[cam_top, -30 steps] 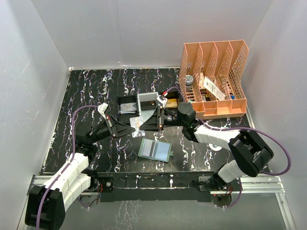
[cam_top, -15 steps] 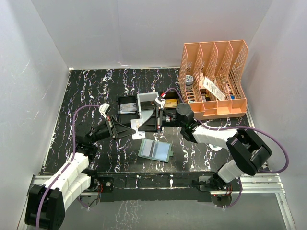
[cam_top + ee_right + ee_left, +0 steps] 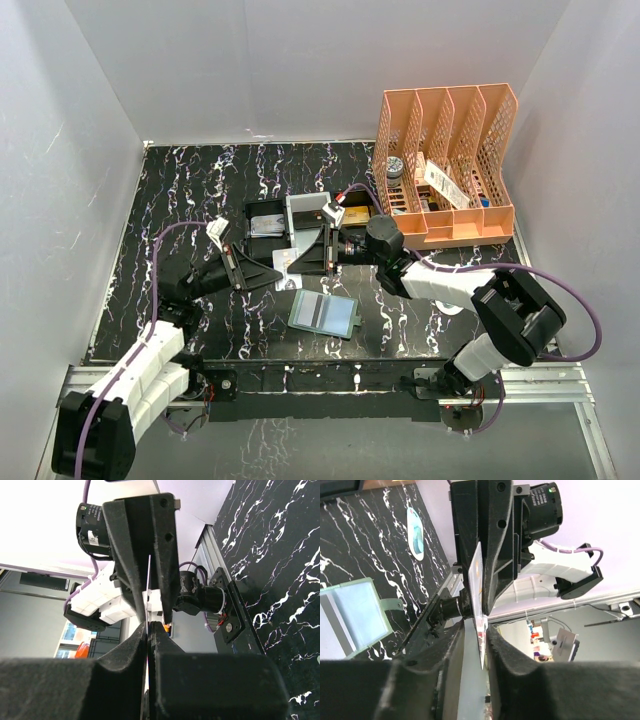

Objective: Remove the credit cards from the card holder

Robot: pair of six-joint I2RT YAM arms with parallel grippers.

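Top external: card holder (image 3: 324, 314) open; organizer (image 3: 465, 238) cluttered; right gripper (image 3: 300, 262) pinches credit card (image 3: 286, 257).

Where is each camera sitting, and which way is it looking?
Top external: high behind the arms, looking down on the table; left arm, right arm and the open card holder show.
Left wrist: on the left arm, facing the right gripper; its own fingers show below.
Right wrist: on the right arm, facing the left gripper; its own fingers show below.
Shared: both wrist views see the card edge-on.
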